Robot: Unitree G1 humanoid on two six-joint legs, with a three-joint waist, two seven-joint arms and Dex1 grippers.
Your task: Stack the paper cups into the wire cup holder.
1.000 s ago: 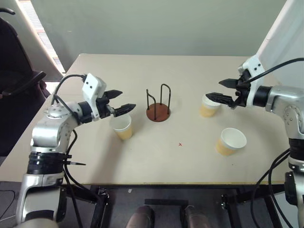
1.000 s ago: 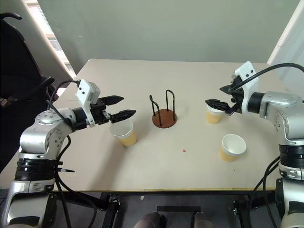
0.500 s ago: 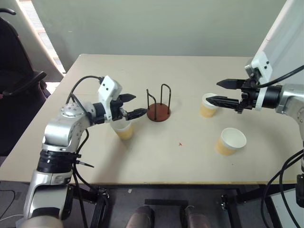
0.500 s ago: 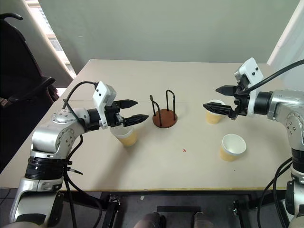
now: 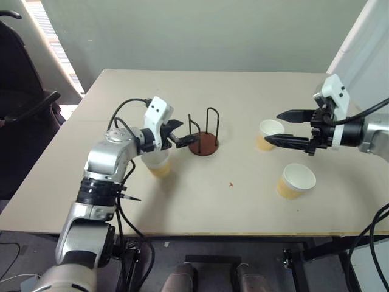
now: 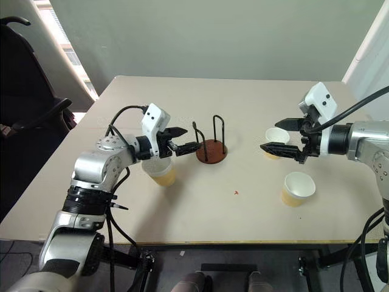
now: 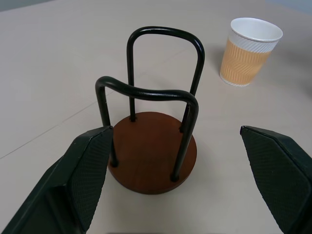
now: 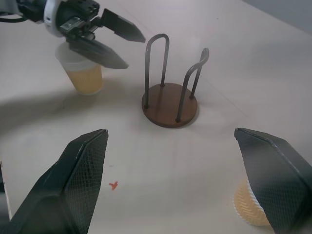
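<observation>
My left gripper [image 6: 185,139] is spread fully open and holds nothing. Over the last second it has swung inward across the table [image 5: 200,201], passing above the cup nearest my left arm [image 6: 161,173], and its tips now sit just beside the wire cup holder [image 5: 202,137]. In the left wrist view the holder stands framed between my 2 fingers, its disc base bare.

My right gripper [image 5: 281,128] is also wide open and empty. It is still over my right side of the table, and the second cup [image 5: 268,134] now stands below its open fingers, while the third cup [image 5: 292,180] sits nearer the table's front edge.

All 3 paper cups stand upright on the table, none stacked. I judge no cup has been picked up yet, so the task is barely begun.
</observation>
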